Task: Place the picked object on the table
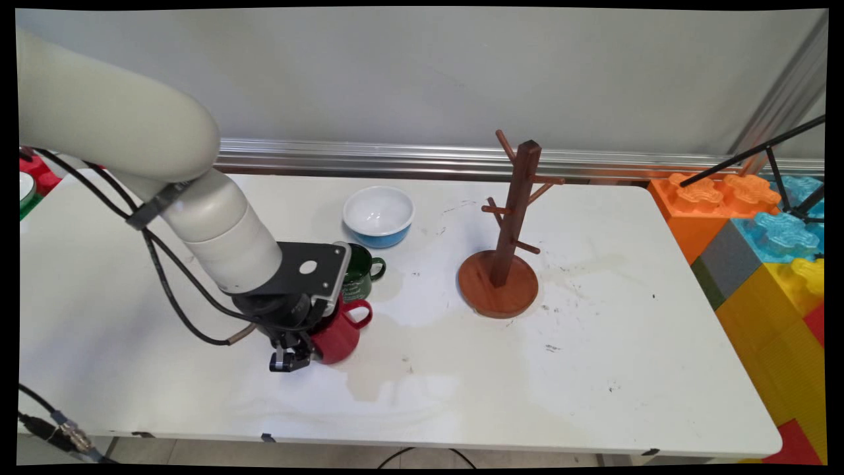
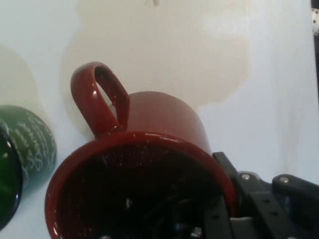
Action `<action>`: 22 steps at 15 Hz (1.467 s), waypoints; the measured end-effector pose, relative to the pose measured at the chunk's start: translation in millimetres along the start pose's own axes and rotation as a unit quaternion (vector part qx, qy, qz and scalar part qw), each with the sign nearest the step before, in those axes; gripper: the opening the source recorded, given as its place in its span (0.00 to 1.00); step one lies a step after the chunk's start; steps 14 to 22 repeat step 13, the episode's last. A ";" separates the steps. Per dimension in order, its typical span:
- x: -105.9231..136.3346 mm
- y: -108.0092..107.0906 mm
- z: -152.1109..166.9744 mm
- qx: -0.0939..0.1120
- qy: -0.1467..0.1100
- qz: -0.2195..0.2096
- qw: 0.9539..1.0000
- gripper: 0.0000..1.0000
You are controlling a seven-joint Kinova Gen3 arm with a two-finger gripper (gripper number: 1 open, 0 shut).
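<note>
My gripper [image 1: 298, 351] is shut on the red mug [image 1: 340, 336], clamped on its rim near the table's front left. In the hand view the red mug [image 2: 159, 124] fills the lower half. One finger reaches down inside its dark hollow and the other finger [image 2: 259, 199] lies against the outer wall on the right, so the gripper [image 2: 222, 201] straddles the rim. The mug leans, with its handle [image 1: 359, 315] pointing right. I cannot tell whether its base touches the table. A dark green mug [image 1: 361, 269] [image 2: 25, 149] stands right behind it.
A white bowl with a blue outside [image 1: 378, 214] sits behind the green mug. A brown wooden mug tree [image 1: 506, 264] with bare pegs stands at mid-table. Big coloured toy blocks [image 1: 758, 264] are stacked past the table's [image 1: 593, 369] right edge.
</note>
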 end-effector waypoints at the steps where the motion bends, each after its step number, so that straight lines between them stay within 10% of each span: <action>1: 1.1 -0.8 3.2 0.000 0.000 0.001 1.000 0.00; 4: 3.1 -2.2 8.9 0.000 0.000 0.002 1.000 0.00; 5: 4.0 -2.8 11.4 -0.001 0.001 0.002 1.000 1.00; 22: 14.3 -3.9 10.5 0.000 0.028 -0.006 1.000 1.00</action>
